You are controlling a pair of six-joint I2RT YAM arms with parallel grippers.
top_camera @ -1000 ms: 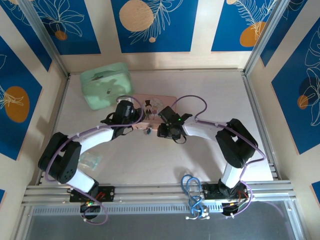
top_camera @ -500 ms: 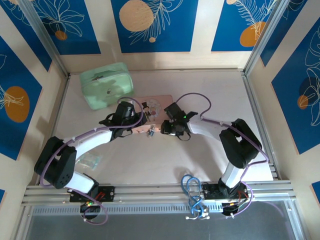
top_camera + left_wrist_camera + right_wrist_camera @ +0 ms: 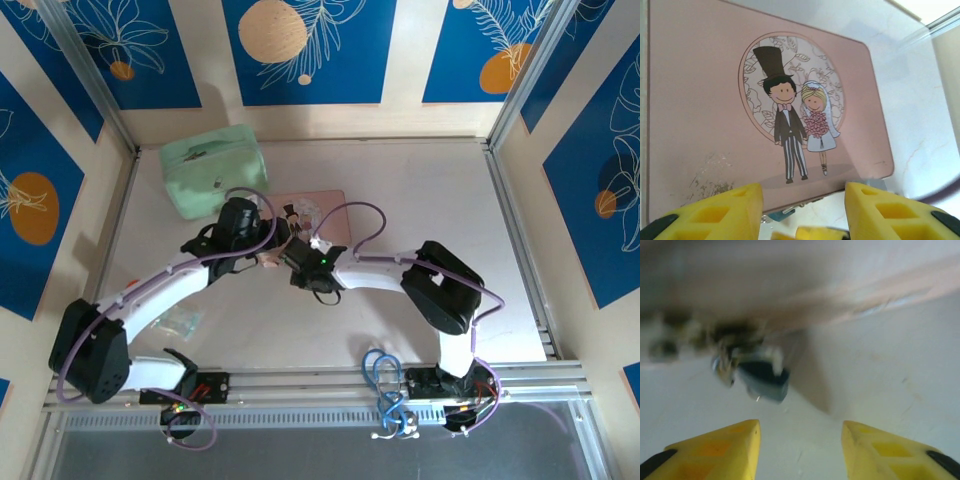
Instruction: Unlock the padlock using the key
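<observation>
We look down on the pink tin (image 3: 700, 100), its lid bearing a round picture (image 3: 792, 107) of a groom in a top hat beside a bride with a bouquet. Scuffs mark the lid's lower left. The left gripper (image 3: 804, 207) hangs at the tin's near edge, yellow fingers (image 3: 715, 215) spread wide, gripping nothing. A small bluish bit (image 3: 777, 216) peeks from under that edge, too small to identify

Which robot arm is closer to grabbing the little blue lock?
Probably the right: the padlock sits just ahead of the open right gripper. The left gripper faces the pink tin instead.
</observation>
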